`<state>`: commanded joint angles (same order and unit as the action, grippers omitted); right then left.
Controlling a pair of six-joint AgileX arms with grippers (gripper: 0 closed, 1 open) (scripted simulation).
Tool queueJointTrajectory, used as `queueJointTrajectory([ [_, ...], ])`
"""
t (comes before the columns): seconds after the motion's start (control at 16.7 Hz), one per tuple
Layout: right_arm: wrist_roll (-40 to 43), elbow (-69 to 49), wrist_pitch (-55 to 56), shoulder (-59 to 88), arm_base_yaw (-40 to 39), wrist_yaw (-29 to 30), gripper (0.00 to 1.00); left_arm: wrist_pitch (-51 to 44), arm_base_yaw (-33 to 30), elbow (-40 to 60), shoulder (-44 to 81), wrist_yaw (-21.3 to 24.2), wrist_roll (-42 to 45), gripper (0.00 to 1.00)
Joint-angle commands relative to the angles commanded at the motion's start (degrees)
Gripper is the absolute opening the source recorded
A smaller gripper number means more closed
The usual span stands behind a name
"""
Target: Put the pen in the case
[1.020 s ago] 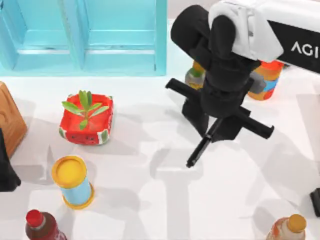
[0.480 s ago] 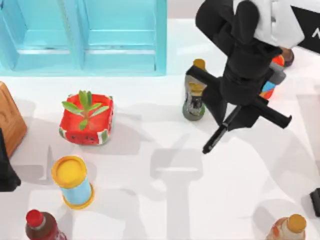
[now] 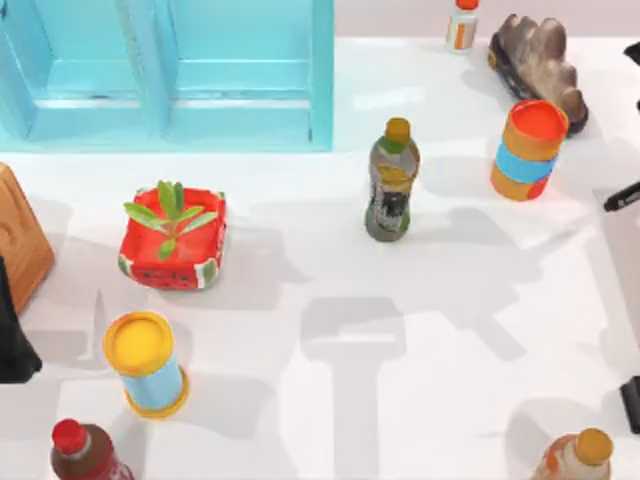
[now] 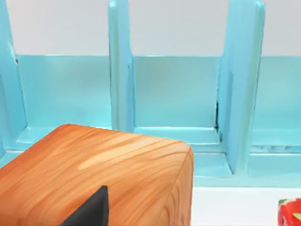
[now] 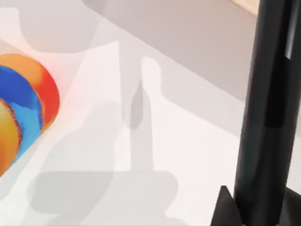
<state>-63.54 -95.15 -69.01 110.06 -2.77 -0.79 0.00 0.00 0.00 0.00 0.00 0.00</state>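
A warm, smooth wood grain with a soft sheen is shown on the block [image 4: 103, 174]. The turquoise case [image 3: 200, 70] is finished in glossy, plastic-like paint, and the pen [image 5: 265, 113] is seen as smooth black plastic with faint highlights. The white table [image 3: 430, 380] is rendered matt and even.

The table holds four bottles [image 3: 391, 180], two cans [image 3: 146, 362], one potted plant [image 3: 172, 238], one wooden block [image 3: 22, 240] and one grey toy.

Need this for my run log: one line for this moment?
right gripper: holds pen, table's right edge | left gripper: parked, left edge | case: no pen inside
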Motion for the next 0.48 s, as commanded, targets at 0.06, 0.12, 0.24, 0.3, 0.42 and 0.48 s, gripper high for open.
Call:
queueJointTrajectory([
  [0.06,0.92,0.21,-0.19,-0.50,4.56,-0.24,0.00,0.00,0.00,0.00,0.00,0.00,0.00,1.00],
  [0.12,1.80,0.46,-0.42,-0.96,9.22,-0.52,0.00,0.00,0.00,0.00,0.00,0.00,0.00,1.00],
  [0.24,3.38,1.09,-0.96,-1.72,18.32,-1.07,0.00,0.00,0.00,0.00,0.00,0.00,0.00,1.00],
  [0.3,4.06,1.46,-1.27,-2.01,22.45,-1.28,0.00,0.00,0.00,0.00,0.00,0.00,0.00,1.00],
  [0.42,5.13,2.23,-1.93,-2.40,29.35,-1.43,0.00,0.00,0.00,0.00,0.00,0.00,0.00,1.00],
  [0.48,5.49,2.57,-2.25,-2.50,31.93,-1.38,0.00,0.00,0.00,0.00,0.00,0.00,0.00,1.00],
])
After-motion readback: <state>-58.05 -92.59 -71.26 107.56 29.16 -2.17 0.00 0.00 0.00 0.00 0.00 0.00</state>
